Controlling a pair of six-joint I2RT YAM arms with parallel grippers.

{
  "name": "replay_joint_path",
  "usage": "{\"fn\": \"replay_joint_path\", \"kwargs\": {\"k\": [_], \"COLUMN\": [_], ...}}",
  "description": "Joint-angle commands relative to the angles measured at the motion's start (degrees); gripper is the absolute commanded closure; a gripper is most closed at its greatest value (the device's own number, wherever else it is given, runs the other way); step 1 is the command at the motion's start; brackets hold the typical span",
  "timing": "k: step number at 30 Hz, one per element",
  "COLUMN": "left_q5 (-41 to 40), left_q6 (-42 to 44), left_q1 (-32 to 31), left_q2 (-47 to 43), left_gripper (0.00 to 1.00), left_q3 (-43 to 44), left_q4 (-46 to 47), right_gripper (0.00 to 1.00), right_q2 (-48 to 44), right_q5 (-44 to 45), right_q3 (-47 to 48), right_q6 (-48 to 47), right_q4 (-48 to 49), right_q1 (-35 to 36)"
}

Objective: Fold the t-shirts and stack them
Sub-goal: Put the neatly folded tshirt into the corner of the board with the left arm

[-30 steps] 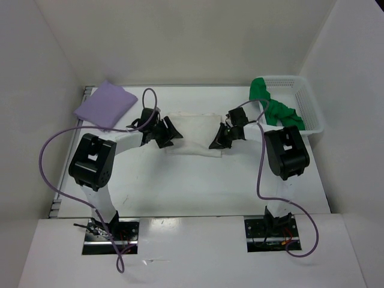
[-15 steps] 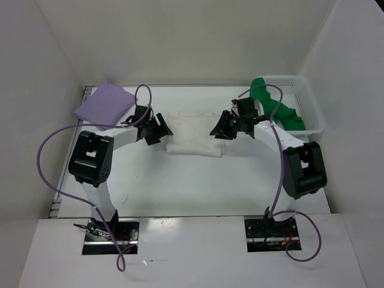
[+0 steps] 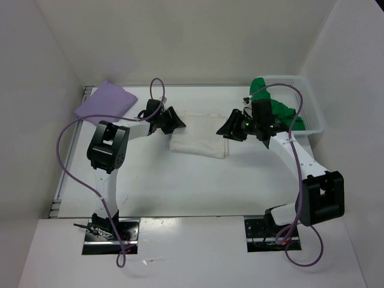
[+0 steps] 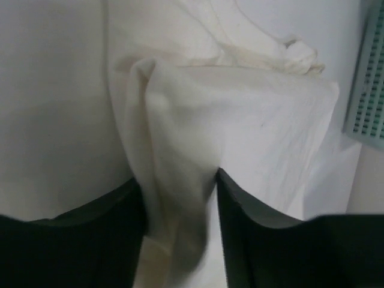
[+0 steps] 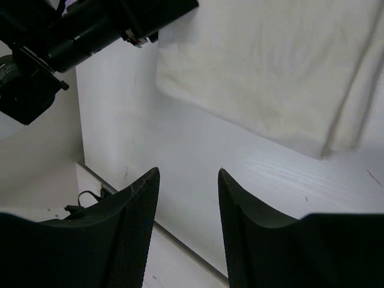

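1. The folded white cotton t-shirt (image 3: 198, 137) lies mid-worktop (image 3: 198, 186); the left claw (image 4: 180, 204) is closing on its edge, while the right claw (image 5: 187, 198) hangs spread and empty.
2. At ten o'clock the folded lavender cloth t-shirt (image 3: 105, 103) waits, apparently done.
3. At two o'clock the crumpled bright green t-shirt (image 3: 277, 111) spills from the white plastic mesh basket (image 3: 306, 102), unfolded; stacking remains.

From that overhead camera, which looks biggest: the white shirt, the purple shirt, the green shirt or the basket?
1. White mesh basket, largest.
2. White t-shirt.
3. Lavender t-shirt, looking close to the white one.
Green t-shirt: bunched up, half in the basket and partly hidden by an arm, so unranked.
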Motion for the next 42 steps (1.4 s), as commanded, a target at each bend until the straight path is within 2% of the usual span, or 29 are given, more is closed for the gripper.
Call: {"fn": "replay_joint_path", "kwargs": {"k": [1,3,4,8,13,18,20,21,23,25,26,27,28,30,31,33,34,38,42], "left_q5": [3.97,4.59,5.12,5.74,3.53,4.15,4.15,4.15,2.75,0.66,0.64,0.64,-0.06,-2.69,-4.96,-7.62,-7.62,-7.70,-8.24], "left_q6": [-2.09,-3.50,-4.03,-3.43,-0.43,-0.96,-2.45,-2.98,-5.08,-7.01,-8.07,-9.73,-11.75,-14.76,-14.76,-12.74,-12.74,-12.83,-9.06], "left_q1": [-2.51,-2.51,-2.51,-2.51,-0.06,11.09,15.31,19.68,24.09,30.34,32.18,35.86,37.63,40.45,41.25,41.26,41.26,41.26,39.06], "left_q2": [5.88,5.89,5.89,6.41,4.57,4.04,3.26,1.94,0.09,-2.63,-3.86,-6.92,-8.69,-15.89,-18.26,-23.28,-24.69,-32.50,-37.61], "left_gripper": [0.48,0.60,0.72,0.92,0.95,0.97,0.97,0.97,0.97,0.91,0.82,0.55,0.49,0.43,0.31,0.20,0.03,0.00,0.00], "left_q3": [-0.10,1.92,3.42,14.83,31.25,42.35,43.24,41.85,37.38,27.90,23.60,18.68,8.80,-0.92,-4.01,-7.98,-9.47,-15.72,-20.03], "left_q4": [-0.39,0.23,0.23,-5.11,-10.84,-15.41,-15.41,-14.72,-11.56,-9.00,-7.61,-3.76,-2.16,3.80,3.83,1.29,1.29,1.03,-2.66], "right_gripper": [0.50,0.50,0.50,0.50,0.50,0.50,0.50,0.50,0.50,0.50,0.50,0.50,0.50,0.50,0.49,0.49,0.49,0.51,0.77], "right_q2": [-1.79,-1.79,-2.40,-2.40,-3.02,-3.02,-3.02,-3.02,-2.49,-1.97,-1.97,-1.97,-1.44,-1.44,-0.92,-0.21,-0.21,0.40,0.93], "right_q5": [-1.08,-1.60,-1.61,-1.61,-1.61,-1.61,-1.61,-2.22,-2.83,-2.84,-3.54,-3.54,-3.54,-4.15,-4.77,-4.77,-4.77,-4.25,-1.88], "right_q3": [-1.39,-2.79,-2.79,-3.32,-3.32,-4.55,-4.55,-4.55,-4.55,-3.94,-3.94,-3.94,-3.94,-3.94,-3.94,-3.94,-4.63,-5.25,-5.78], "right_q6": [-0.20,-0.20,-0.20,0.32,-0.20,-0.73,-1.25,-1.26,-1.87,-2.48,-2.49,-2.49,-2.49,-3.02,-3.02,-3.02,-3.02,-3.02,-1.79], "right_q4": [-1.18,-1.18,-0.57,-0.56,-1.09,-1.62,-1.62,-2.22,-2.23,-2.85,-2.85,-2.85,-2.85,-2.85,-2.85,-2.85,-2.85,-1.18,-0.12], "right_q1": [-0.65,-0.65,-0.65,-0.65,-1.17,-1.70,-1.70,-1.70,-1.70,-1.70,-1.70,-1.70,-1.70,-1.70,-1.70,-1.70,-1.70,-1.70,-1.70]}}
